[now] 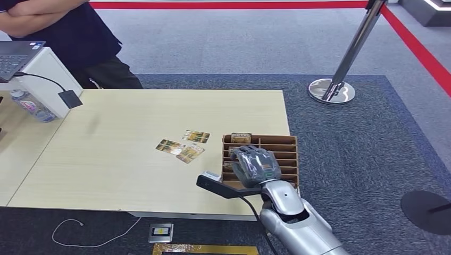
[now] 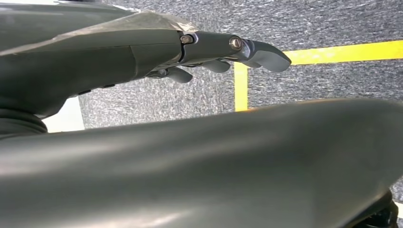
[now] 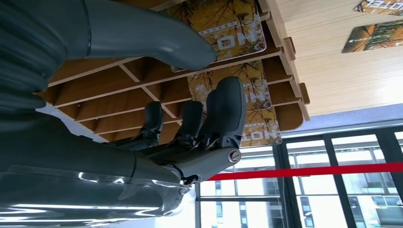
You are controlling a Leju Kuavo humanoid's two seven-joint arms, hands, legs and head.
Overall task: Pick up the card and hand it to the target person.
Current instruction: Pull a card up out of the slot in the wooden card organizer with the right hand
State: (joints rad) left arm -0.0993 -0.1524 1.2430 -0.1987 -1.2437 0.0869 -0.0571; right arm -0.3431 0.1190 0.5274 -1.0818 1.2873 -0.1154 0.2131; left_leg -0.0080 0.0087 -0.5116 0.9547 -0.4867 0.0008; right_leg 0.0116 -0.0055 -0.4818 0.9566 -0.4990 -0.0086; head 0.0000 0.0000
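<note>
A brown slotted card rack (image 1: pixel 287 141) stands at the table's near right corner with yellow-brown cards (image 1: pixel 241 137) in its slots. My right hand (image 1: pixel 255 166) hovers over the rack, palm down, holding nothing. In the right wrist view the fingers (image 3: pixel 223 109) curl just above a slotted card (image 3: pixel 256 133), with the thumb apart over another card (image 3: pixel 233 28). Three loose cards (image 1: pixel 183 145) lie on the table left of the rack. A person (image 1: pixel 80 32) stands at the far left corner, arms folded. My left hand (image 2: pixel 214 52) hangs over the carpet, fingers stretched out and empty.
The light wooden table (image 1: pixel 106 159) ends just right of the rack. A laptop (image 1: pixel 16 56) on a white stand and a water bottle (image 1: pixel 29 105) sit at the far left. A chrome stanchion (image 1: pixel 332 90) with red tape stands beyond the table's right end.
</note>
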